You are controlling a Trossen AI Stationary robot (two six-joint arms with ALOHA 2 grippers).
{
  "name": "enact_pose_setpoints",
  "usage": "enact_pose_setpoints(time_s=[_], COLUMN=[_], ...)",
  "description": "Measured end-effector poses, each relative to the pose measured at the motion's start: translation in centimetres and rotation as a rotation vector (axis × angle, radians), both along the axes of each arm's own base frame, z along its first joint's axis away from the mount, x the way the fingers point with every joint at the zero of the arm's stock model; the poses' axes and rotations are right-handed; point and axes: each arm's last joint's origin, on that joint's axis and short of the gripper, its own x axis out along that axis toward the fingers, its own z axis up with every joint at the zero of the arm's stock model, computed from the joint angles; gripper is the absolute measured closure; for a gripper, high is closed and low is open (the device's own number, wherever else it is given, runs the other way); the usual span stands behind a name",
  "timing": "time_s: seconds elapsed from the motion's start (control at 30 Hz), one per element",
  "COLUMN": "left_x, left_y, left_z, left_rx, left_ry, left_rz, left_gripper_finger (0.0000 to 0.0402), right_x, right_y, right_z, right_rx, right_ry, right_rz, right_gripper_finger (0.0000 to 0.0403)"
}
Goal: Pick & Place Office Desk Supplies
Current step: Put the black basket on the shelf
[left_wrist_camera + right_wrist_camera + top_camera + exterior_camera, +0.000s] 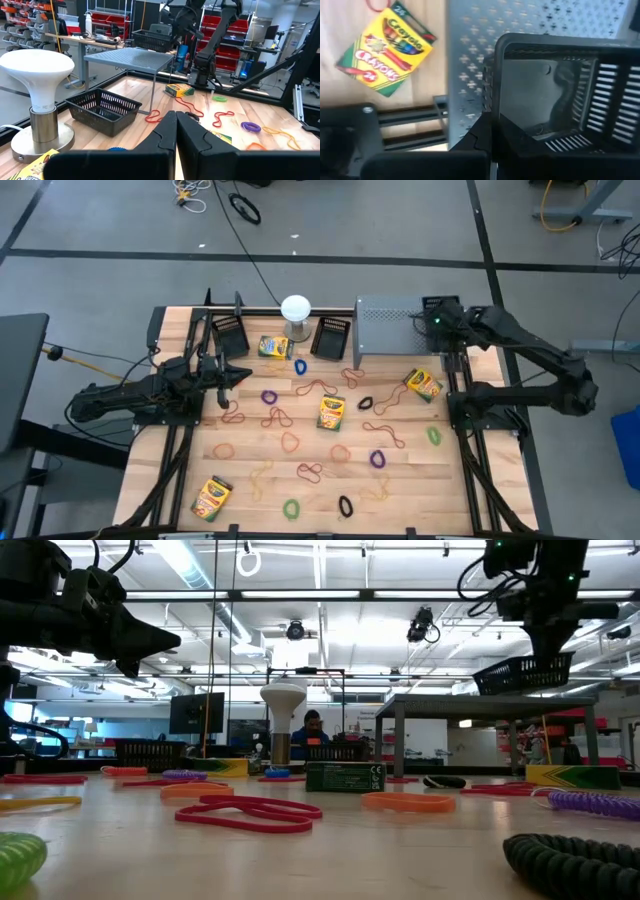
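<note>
Our right gripper (545, 648) fingers are pinched on the rim of a black mesh bin (522, 672), which hangs tilted just above the grey riser (388, 325) at the table's far right corner. The next placement depends on that gap below the bin. Our left gripper (240, 374) waits closed and empty near the left edge.

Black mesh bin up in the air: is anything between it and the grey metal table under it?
Nothing visible. The black mesh bin, pinched by the right gripper, hangs tilted above the grey perforated metal riser's bare top.
</note>
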Motion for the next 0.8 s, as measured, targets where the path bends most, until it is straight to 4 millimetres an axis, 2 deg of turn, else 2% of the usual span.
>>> enact_pose_setpoints(time_s=[0.37, 0.8], left_x=[0.0, 0.0], left_y=[0.0, 0.0], left_z=[0.0, 0.0], left_rx=[0.0, 0.0], left_ry=[0.0, 0.0], left_rz=[0.0, 0.0], left_gripper_finger=[0.0394, 0.0394], right_x=[-2.4, -2.9], right_y=[-3.2, -3.5], right_z=[0.3, 0.3], right_rx=[0.021, 0.056], right_ry=[-0.106, -0.126], right_rz=[-0.013, -0.004], right_gripper_finger=[0.0395, 0.0395])
